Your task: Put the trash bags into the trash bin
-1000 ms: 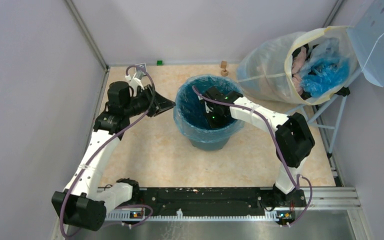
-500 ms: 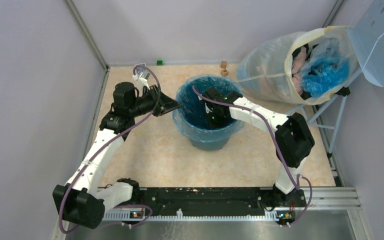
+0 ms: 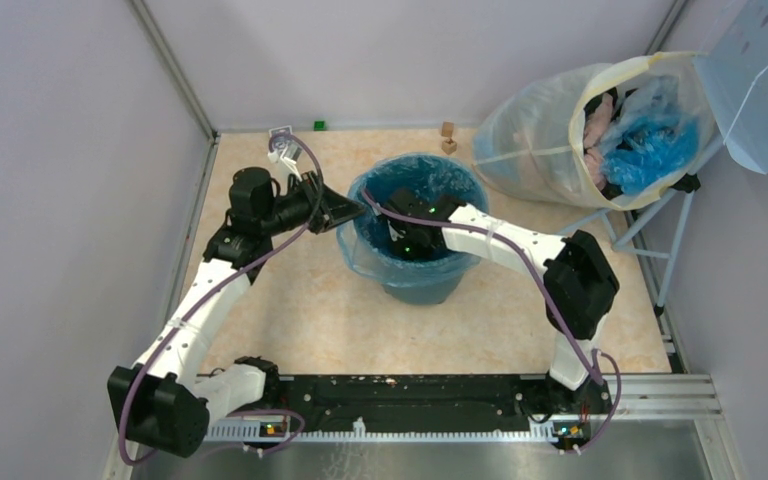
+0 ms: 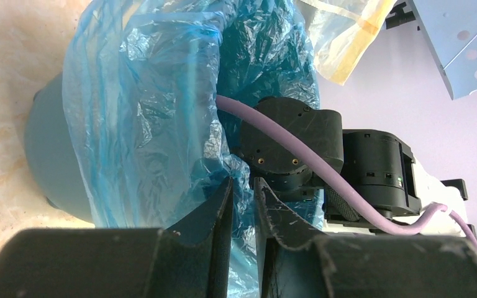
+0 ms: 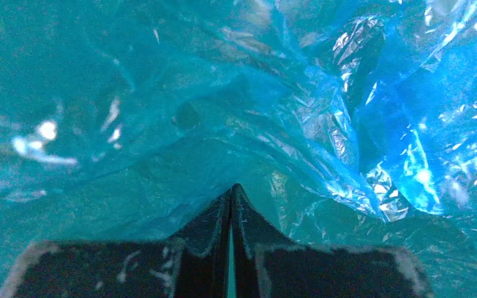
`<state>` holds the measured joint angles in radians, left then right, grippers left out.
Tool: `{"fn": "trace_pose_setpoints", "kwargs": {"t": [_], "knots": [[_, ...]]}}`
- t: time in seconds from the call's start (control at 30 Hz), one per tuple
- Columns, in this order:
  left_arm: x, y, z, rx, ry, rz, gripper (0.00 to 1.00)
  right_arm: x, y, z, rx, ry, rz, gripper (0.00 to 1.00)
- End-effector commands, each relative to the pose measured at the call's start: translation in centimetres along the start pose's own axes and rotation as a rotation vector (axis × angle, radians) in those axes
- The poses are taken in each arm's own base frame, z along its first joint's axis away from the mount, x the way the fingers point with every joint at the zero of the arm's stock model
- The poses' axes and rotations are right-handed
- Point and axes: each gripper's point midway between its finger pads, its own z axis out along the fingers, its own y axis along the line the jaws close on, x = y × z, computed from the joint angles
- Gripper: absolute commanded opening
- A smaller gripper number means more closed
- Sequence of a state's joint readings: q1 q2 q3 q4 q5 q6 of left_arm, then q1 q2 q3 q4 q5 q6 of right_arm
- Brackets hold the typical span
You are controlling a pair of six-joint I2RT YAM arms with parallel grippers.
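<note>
The dark-teal trash bin point(image 3: 422, 286) stands mid-table. The light-blue trash bag point(image 3: 352, 246) lines it and drapes over the rim. My left gripper point(image 3: 359, 208) is at the bin's left rim. In the left wrist view its jaws point(image 4: 243, 181) stand nearly together with a fold of the bag point(image 4: 143, 112) between them, and the bin wall point(image 4: 46, 155) shows at left. My right gripper point(image 3: 401, 240) reaches down inside the bin. In the right wrist view it point(image 5: 231, 187) is shut, its tips against the crinkled bag point(image 5: 348, 93).
A cloudy-white sack point(image 3: 535, 135) with a cream rim, holding blue and pink stuff, leans on a stand at the back right under a pale-blue perforated panel point(image 3: 760, 80). A small wooden piece point(image 3: 447, 135) and a green block point(image 3: 318, 125) sit at the back edge. Walls close in on both sides.
My left gripper has shifted slightly right at the bin's left rim and onto the bag's edge. My right gripper has shifted left inside the bin. The bag's left side now bulges outward.
</note>
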<state>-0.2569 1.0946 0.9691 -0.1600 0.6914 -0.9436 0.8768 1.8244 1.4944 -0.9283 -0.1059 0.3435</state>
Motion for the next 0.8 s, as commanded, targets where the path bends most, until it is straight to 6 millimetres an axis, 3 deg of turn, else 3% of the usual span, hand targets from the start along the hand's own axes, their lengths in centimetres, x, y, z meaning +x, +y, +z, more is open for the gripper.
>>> {"fn": "trace_pose_setpoints", "kwargs": {"t": [0.0,0.2,0.5,0.6,0.77], "knots": [[1.0,1.3,0.0,-0.024,0.014,-0.011,0.25,-0.9,0.6,-0.9,-0.010,-0.036,0.008,0.00],[0.7,0.9,0.0,-0.017,0.008,-0.001,0.25,-0.8,-3.1,-1.1,0.053,-0.019,0.055,0.00],[0.5,0.3,-0.3,-0.015,0.006,0.023,0.29,-0.1,-10.6,-1.7,0.160,-0.005,0.174,0.00],[0.1,-0.6,-0.5,-0.002,0.006,0.039,0.31,-0.2,-10.6,-1.8,0.148,-0.006,0.173,0.00],[-0.7,-2.3,-1.0,0.008,0.006,0.076,0.44,-1.5,-8.2,-2.4,0.060,-0.059,0.163,0.00]]}}
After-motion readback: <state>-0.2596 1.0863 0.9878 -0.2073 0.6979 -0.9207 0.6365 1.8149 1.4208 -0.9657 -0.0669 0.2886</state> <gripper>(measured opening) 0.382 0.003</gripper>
